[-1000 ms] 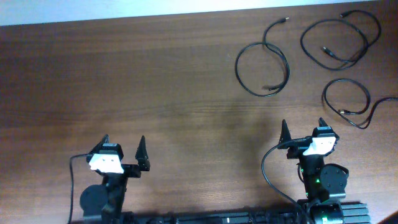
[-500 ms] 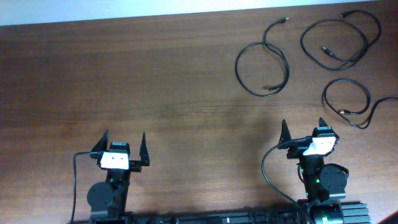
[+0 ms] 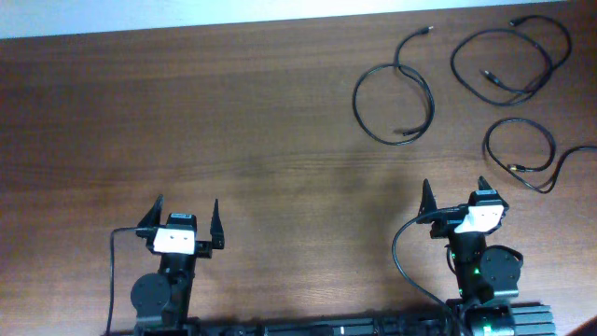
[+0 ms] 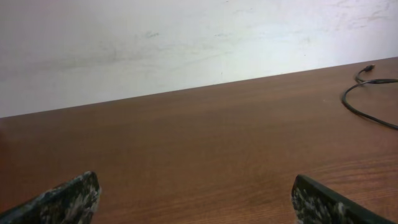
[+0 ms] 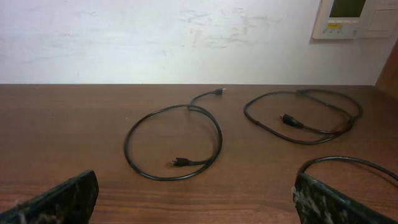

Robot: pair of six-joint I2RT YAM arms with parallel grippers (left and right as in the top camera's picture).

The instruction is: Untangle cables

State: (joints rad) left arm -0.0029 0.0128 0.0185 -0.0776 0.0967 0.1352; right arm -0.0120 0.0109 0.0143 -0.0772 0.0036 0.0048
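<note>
Three thin black cables lie apart as loose loops at the table's far right. The first cable (image 3: 393,95) is a round loop, also in the right wrist view (image 5: 174,142). The second cable (image 3: 511,58) lies at the back right, also in the right wrist view (image 5: 305,116). The third cable (image 3: 522,145) lies nearest the right gripper, partly seen in the right wrist view (image 5: 348,162). My left gripper (image 3: 182,217) is open and empty at the front left. My right gripper (image 3: 454,198) is open and empty, below the cables.
The brown wooden table (image 3: 233,121) ends at a white wall (image 5: 155,37) behind the cables. A white wall panel (image 5: 354,18) hangs at the upper right. A cable end (image 4: 370,93) shows at the far right of the left wrist view.
My left gripper shifted slightly right and squared up between one second ago and half a second ago. Nothing has moved since. The cables and right gripper are unchanged.
</note>
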